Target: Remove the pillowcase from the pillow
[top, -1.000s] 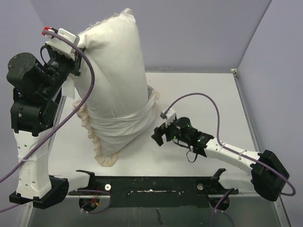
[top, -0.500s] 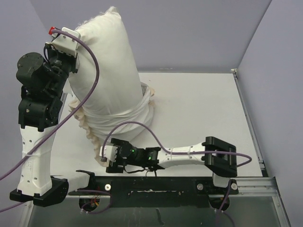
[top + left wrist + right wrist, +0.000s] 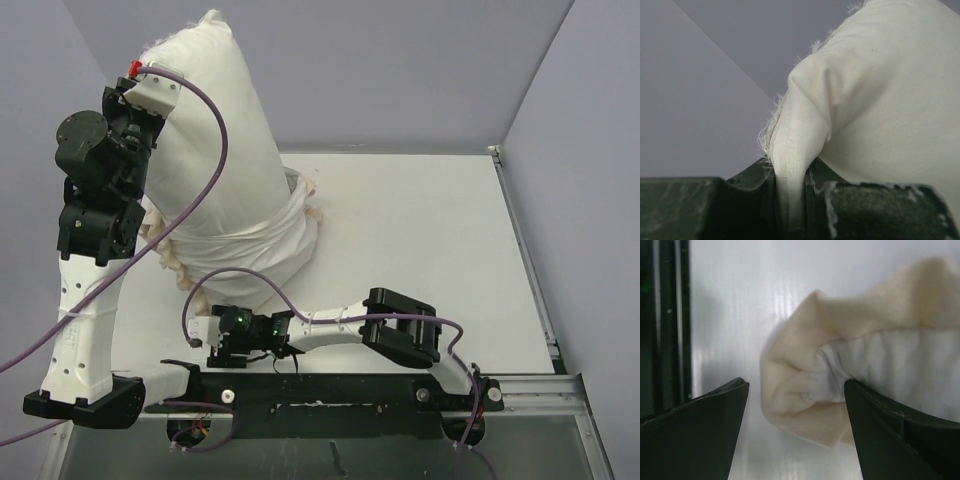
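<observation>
The plain white pillow (image 3: 215, 130) hangs upright at the left, its upper corner (image 3: 800, 125) pinched in my left gripper (image 3: 150, 95). In the left wrist view the gripper (image 3: 790, 215) is shut on a fold of the pillow's fabric. The pillowcase (image 3: 255, 250) is bunched white-side-out around the pillow's lower end, and its peach frill (image 3: 165, 255) lies on the table. My right gripper (image 3: 215, 340) is low at the front left. It is open (image 3: 796, 410), with the frill corner (image 3: 800, 390) lying between its fingers (image 3: 705, 425).
The white table (image 3: 420, 230) stretches to the right of the pillow. A black rail (image 3: 320, 390) runs along the near edge, close in front of my right gripper. Grey walls (image 3: 400, 70) close in the back and both sides.
My left arm has moved the pillow further left. My right arm has swung from the pillow's right side across to the front left, down at the frill corner.
</observation>
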`<control>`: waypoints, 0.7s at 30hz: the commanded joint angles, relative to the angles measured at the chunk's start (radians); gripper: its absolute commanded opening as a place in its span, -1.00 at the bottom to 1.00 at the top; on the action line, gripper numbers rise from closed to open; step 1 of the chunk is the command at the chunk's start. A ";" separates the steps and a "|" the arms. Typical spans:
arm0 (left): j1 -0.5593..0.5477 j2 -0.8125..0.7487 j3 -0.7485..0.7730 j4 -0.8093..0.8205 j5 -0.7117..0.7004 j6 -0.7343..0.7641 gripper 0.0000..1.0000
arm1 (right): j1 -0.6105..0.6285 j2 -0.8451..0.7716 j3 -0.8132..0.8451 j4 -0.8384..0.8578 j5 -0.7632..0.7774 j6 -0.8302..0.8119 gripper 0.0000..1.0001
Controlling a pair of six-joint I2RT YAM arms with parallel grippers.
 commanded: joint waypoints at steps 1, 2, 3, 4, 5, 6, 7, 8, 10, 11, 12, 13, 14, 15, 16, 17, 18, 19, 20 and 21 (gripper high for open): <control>0.005 -0.039 0.034 0.270 -0.041 0.050 -1.00 | -0.056 0.017 0.034 0.027 0.055 0.093 0.60; 0.006 -0.040 0.033 0.268 -0.041 0.050 -1.00 | -0.065 0.020 0.030 0.040 0.066 0.112 0.60; 0.005 -0.040 0.033 0.268 -0.041 0.050 -1.00 | -0.075 0.024 0.025 0.051 0.081 0.133 0.59; 0.005 -0.042 0.034 0.269 -0.045 0.053 -1.00 | -0.081 0.028 0.023 0.060 0.102 0.148 0.57; 0.005 -0.043 0.035 0.271 -0.049 0.059 -1.00 | -0.086 0.033 0.023 0.064 0.125 0.160 0.54; 0.005 -0.041 0.035 0.277 -0.056 0.067 -1.00 | -0.091 0.042 0.026 0.065 0.142 0.175 0.51; 0.005 -0.041 0.035 0.282 -0.063 0.076 -1.00 | -0.091 0.048 0.029 0.066 0.152 0.185 0.47; 0.006 -0.039 0.035 0.288 -0.068 0.081 -1.00 | -0.093 0.055 0.033 0.064 0.156 0.197 0.41; 0.005 -0.041 0.033 0.290 -0.069 0.087 -1.00 | -0.098 0.063 0.039 0.052 0.156 0.231 0.19; 0.005 -0.043 0.030 0.295 -0.065 0.092 -1.00 | -0.104 0.064 0.039 0.040 0.160 0.257 0.03; 0.005 -0.046 0.023 0.302 -0.062 0.097 -1.00 | -0.112 0.061 0.034 0.028 0.166 0.285 -0.14; 0.005 -0.048 0.017 0.315 -0.059 0.104 -1.00 | -0.122 0.052 0.017 0.025 0.174 0.317 -0.31; 0.005 -0.049 0.011 0.323 -0.056 0.109 -1.00 | -0.135 0.035 -0.008 0.032 0.182 0.342 -0.50; 0.005 -0.050 0.010 0.326 -0.053 0.110 -1.00 | -0.146 0.015 -0.048 0.052 0.188 0.361 -0.69; 0.006 -0.049 0.012 0.329 -0.049 0.113 -1.00 | -0.158 -0.013 -0.090 0.071 0.197 0.383 -0.87; 0.005 -0.049 0.014 0.331 -0.045 0.114 -1.00 | -0.172 -0.043 -0.133 0.090 0.206 0.401 -1.00; 0.005 -0.048 0.016 0.333 -0.042 0.115 -1.00 | -0.193 -0.072 -0.178 0.105 0.211 0.425 -1.00; 0.005 -0.046 0.021 0.334 -0.039 0.117 -1.00 | -0.210 -0.115 -0.220 0.118 0.213 0.447 -1.00; 0.005 -0.043 0.026 0.337 -0.038 0.118 -1.00 | -0.227 -0.145 -0.259 0.131 0.212 0.470 -1.00; 0.005 -0.040 0.032 0.341 -0.037 0.120 -1.00 | -0.247 -0.176 -0.301 0.143 0.212 0.490 -1.00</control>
